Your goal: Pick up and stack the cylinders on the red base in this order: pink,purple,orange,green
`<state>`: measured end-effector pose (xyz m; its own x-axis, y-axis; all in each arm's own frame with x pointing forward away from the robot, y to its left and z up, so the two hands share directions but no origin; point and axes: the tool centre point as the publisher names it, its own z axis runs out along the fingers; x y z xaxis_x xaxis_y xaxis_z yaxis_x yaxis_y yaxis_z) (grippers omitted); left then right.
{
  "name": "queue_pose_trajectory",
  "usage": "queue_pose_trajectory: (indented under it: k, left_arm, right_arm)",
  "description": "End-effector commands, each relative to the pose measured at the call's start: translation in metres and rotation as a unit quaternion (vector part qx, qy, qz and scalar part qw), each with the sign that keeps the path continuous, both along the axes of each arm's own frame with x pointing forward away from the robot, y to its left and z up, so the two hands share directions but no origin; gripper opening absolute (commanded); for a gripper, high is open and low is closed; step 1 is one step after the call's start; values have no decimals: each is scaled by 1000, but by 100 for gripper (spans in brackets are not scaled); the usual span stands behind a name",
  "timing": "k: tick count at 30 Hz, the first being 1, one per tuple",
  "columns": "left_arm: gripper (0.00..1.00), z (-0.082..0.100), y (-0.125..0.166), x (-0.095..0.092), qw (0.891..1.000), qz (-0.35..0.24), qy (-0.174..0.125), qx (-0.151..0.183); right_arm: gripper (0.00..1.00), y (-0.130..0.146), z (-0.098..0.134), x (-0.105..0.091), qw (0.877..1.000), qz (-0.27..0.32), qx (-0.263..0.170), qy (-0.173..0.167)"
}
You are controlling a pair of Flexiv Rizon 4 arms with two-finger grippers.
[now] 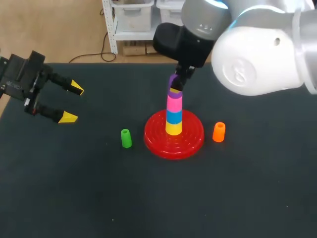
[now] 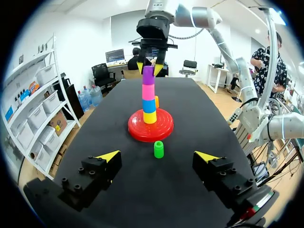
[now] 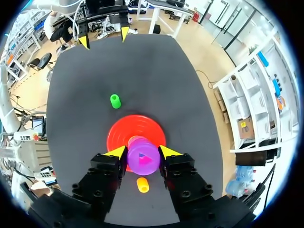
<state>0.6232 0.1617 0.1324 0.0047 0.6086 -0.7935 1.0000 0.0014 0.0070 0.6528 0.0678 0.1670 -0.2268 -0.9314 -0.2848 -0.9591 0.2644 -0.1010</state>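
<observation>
On the red base [image 1: 157,143] stands a stack of yellow, blue and pink [image 1: 174,103] cylinders. The purple cylinder [image 1: 173,88] sits on top of the pink one, slightly tilted, with my right gripper [image 1: 178,79] shut on it from above. The right wrist view shows the purple cylinder [image 3: 142,159] between the fingers of that gripper [image 3: 142,152], over the red base [image 3: 118,134]. The green cylinder [image 1: 126,138] stands left of the base and the orange cylinder [image 1: 219,132] right of it. My left gripper [image 1: 72,103] hangs open at the far left, holding nothing.
The dark table [image 1: 74,198] stretches wide in front of the base. In the left wrist view the green cylinder [image 2: 158,149] stands ahead of the open left gripper [image 2: 157,156], with the red base [image 2: 137,134] and the stack behind it.
</observation>
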Motion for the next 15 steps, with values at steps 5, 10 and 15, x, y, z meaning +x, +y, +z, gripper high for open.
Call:
queue_pose_trajectory:
  k: [5,10,15]
  left_arm:
    - [100,-1,1,1,1000,-1,0,0]
    - [100,-1,1,1,1000,-1,0,0]
    - [100,-1,1,1,1000,-1,0,0]
  right_arm:
    - [0,0,-7,1,1000,0,-7,6]
    - [0,-1,-13,1,1000,-4,-6,9]
    - [0,-3,-18,1,1000,-10,-4,10]
